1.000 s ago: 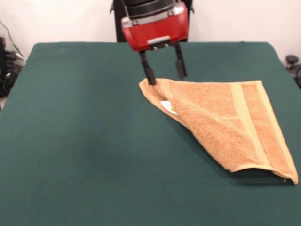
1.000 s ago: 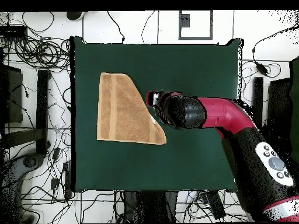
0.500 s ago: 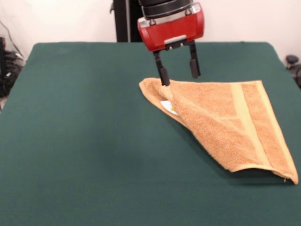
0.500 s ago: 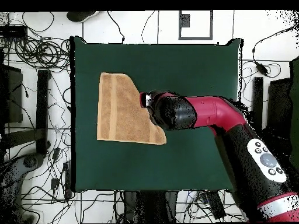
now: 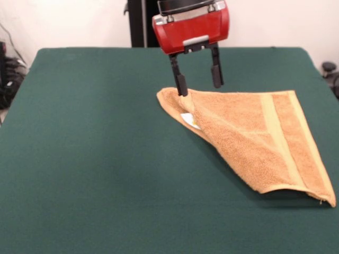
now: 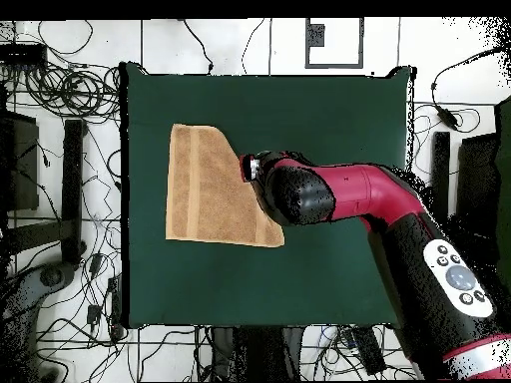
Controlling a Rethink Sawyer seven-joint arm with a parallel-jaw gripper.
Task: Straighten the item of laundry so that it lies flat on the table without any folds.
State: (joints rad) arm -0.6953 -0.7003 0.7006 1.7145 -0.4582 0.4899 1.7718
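Gripper (image 5: 196,85) has moved a little sideways through the air and lifted slightly, fingers spread, holding nothing. Towel hasn't budged on the table (image 5: 95,159); the diagonal fold remains.

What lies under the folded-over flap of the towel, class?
Under the flap of the towel a lower layer of the same cloth and a small white label peek out at its left edge. The rest of that layer and the table beneath are covered.

Around the folded tan-orange terry towel (image 5: 254,140), the dark green felt tabletop (image 5: 95,159) lies open on every side, only the red-and-black tool (image 5: 198,83) standing over its folded corner.
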